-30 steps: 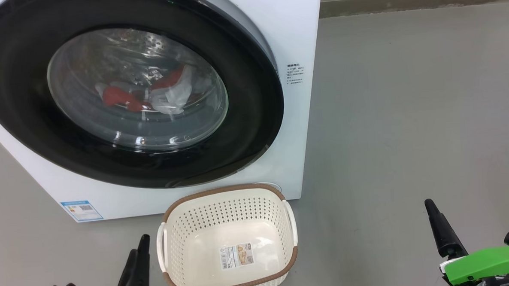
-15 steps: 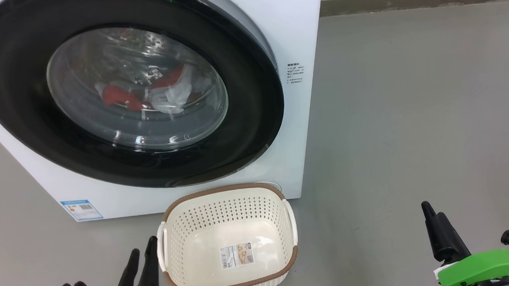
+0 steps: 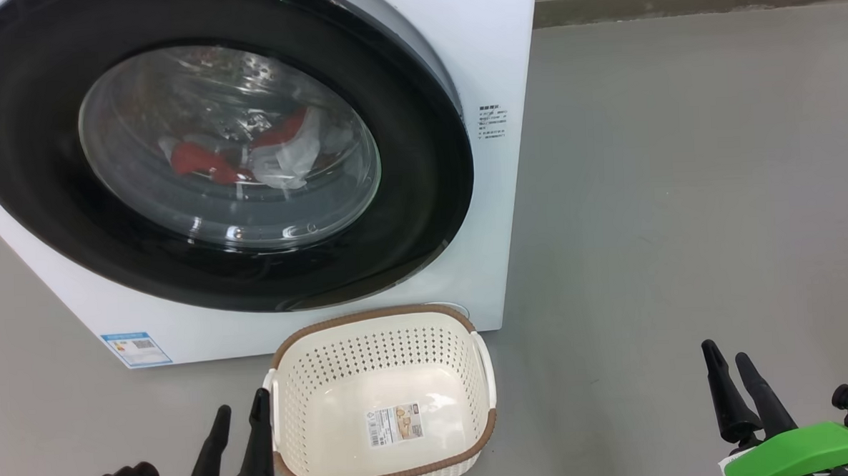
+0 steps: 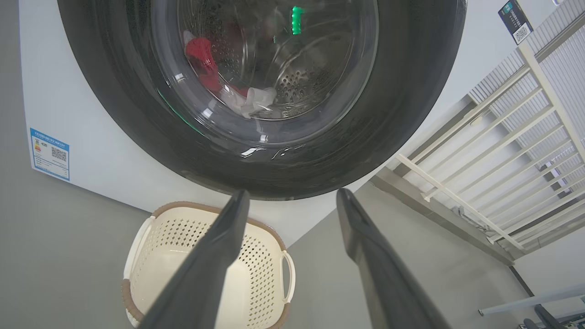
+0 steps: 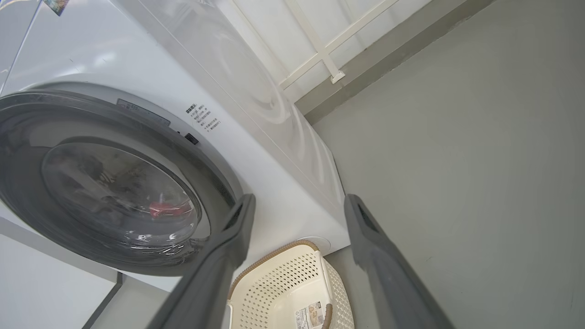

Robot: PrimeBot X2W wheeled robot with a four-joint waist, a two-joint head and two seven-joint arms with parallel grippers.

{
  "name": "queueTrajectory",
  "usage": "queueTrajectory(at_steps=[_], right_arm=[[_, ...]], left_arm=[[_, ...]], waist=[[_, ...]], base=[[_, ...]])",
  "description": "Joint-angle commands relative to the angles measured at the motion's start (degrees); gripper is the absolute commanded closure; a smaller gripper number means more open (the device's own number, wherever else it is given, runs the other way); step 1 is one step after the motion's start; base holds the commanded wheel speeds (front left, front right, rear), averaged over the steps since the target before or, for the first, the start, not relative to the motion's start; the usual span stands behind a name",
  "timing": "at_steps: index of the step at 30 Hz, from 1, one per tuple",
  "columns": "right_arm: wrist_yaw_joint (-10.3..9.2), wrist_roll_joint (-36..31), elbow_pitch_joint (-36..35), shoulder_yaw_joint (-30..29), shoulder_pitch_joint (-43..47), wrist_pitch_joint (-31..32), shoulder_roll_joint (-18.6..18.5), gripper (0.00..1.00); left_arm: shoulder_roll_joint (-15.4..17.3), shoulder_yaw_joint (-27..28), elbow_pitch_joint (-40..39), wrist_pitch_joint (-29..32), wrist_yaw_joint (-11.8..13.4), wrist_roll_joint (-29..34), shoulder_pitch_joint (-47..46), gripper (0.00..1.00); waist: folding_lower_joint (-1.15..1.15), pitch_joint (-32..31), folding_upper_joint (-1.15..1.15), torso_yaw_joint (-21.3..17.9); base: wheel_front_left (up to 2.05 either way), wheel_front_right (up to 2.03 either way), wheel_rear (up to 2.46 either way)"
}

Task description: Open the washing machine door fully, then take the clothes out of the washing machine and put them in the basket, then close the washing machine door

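Door closed, clothes inside; basket at its six o'clock. Left gripper and right gripper: jaws wide, empty.

Washing machine door, top off-frame

No wording is sharp enough to read. The washing machine carries a small blue label with a square code low on its front, and a block of tiny black print toward its right edge. A paper label lies on the bottom of the basket.
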Motion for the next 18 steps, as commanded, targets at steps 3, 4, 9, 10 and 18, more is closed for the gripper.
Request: queueTrajectory(at_steps=[3, 4, 9, 10, 18], right_arm=[[0.03, -2.52, -1.76, 1.17, -0.61, -1.12, -1.45, 0.00], [0.03, -3.09, -1.76, 1.27, -0.59, -1.29, -1.53, 0.00], [0.03, -6.00, -1.72, 1.76, -0.40, -2.13, -1.96, 0.00], [0.03, -6.58, -1.73, 1.87, -0.37, -2.30, -2.05, 0.00], [0.03, -11.09, -1.92, 2.84, -0.06, -3.65, -2.66, 0.00]], left_arm=[[0.72, 0.83, -2.12, -1.00, 0.50, 3.00, -0.07, 0.00], [0.72, 0.77, -2.20, -1.17, 0.58, 3.64, -0.05, 0.00], [0.75, 0.50, -2.69, -2.02, 1.11, 6.46, 0.06, 0.00], [0.76, 0.44, -2.79, -2.19, 1.21, 7.04, 0.09, 0.00], [0.81, 0.16, -3.55, -3.54, 2.17, 11.67, 0.42, 0.00]], waist=[[0.00, 0.08, 0.00, -0.04], [0.00, 0.09, 0.00, -0.05], [0.00, 0.13, 0.00, -0.08], [0.00, 0.14, 0.00, -0.09], [0.00, 0.27, 0.00, -0.25]], base=[[0.00, 0.00, 0.00], [0.00, 0.00, 0.00], [0.00, 0.00, 0.00], [0.00, 0.00, 0.00], [0.00, 0.00, 0.00]])
